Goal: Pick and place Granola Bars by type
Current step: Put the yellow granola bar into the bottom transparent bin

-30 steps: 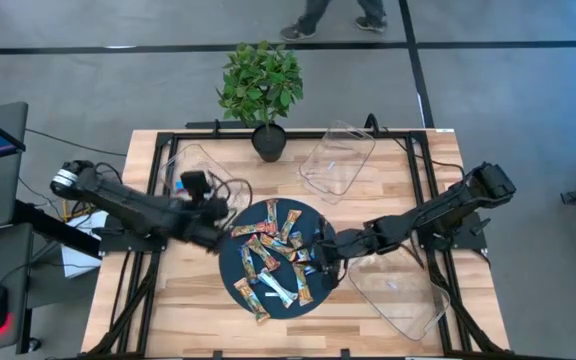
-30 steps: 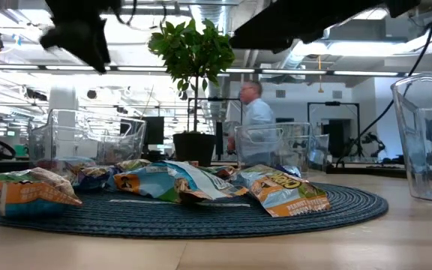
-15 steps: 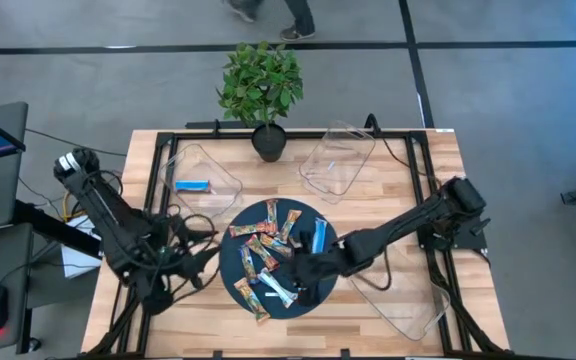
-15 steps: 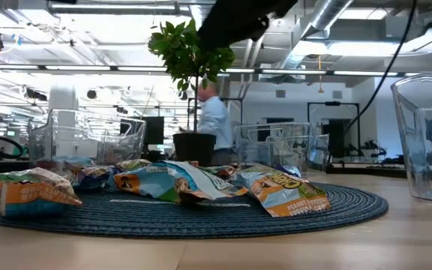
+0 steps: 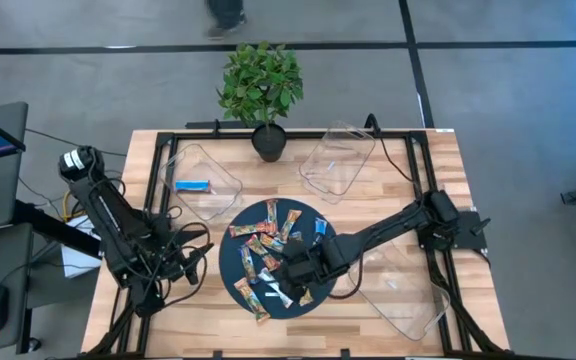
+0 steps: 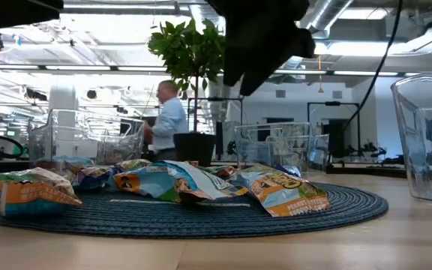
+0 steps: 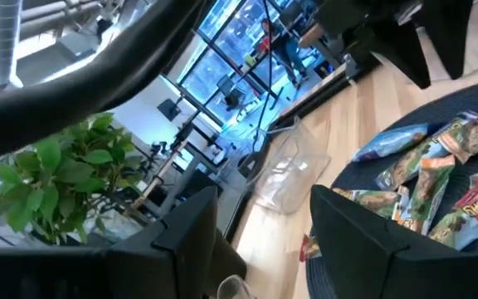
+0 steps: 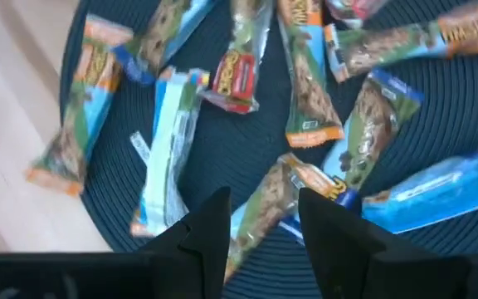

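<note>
Right gripper [image 5: 290, 272] positioned over the granola bars [image 5: 268, 255] heaped on the round dark mat [image 5: 230, 262]; fingers [image 8: 214, 224] apart, nothing between them. Below the gap: a gold-wrapped bar [image 8: 265, 206] overlapping a blue-wrapped bar [image 8: 426, 195]. Risk: pinching two overlapped wrappers at once, mixing types in one tray. Risk: slippage on glossy film if caught at a crimped end. One blue bar [image 5: 192, 185] already in the left clear tray [image 5: 223, 172]. Left gripper [image 5: 183, 262] parked at the left table edge, fingers [image 7: 363, 241] apart, empty.

Grey floor [image 5: 528, 90], bright open-plan office beyond
</note>
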Controlling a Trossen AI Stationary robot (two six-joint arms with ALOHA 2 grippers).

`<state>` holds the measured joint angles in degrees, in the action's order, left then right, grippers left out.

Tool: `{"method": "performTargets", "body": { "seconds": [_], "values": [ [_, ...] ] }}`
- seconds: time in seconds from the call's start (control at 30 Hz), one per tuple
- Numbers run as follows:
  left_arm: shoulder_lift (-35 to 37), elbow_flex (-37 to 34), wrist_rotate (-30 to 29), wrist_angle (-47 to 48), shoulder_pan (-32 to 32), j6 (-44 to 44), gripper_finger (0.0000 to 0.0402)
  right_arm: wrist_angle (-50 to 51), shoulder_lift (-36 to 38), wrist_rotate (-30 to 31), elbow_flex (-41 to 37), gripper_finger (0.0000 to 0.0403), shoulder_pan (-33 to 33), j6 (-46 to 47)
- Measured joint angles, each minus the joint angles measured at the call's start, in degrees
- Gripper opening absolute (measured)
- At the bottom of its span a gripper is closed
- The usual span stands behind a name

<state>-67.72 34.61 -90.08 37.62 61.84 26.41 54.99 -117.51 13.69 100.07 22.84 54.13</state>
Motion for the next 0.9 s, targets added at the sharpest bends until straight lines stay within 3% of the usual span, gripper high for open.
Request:
{"method": "performTargets", "body": {
  "seconds": [0.17, 0.57, 0.9],
  "values": [
    [0.3, 0.0, 0.0, 1.4, -0.5, 0.0, 0.0190, -0.1, 0.0, -0.2, -1.0, 0.0134, 1.1, 7.1],
    [0.3, 0.1, 0.0, 2.0, -0.4, 1.3, 0.0190, -2.3, -5.9, -4.1, -0.9, 0.0137, 3.7, 9.3],
    [0.3, 0.1, 0.0, 1.1, -0.4, 5.3, 0.0190, -1.8, -5.6, -3.1, -0.8, 0.0198, 4.1, 6.9]
  ]
}}
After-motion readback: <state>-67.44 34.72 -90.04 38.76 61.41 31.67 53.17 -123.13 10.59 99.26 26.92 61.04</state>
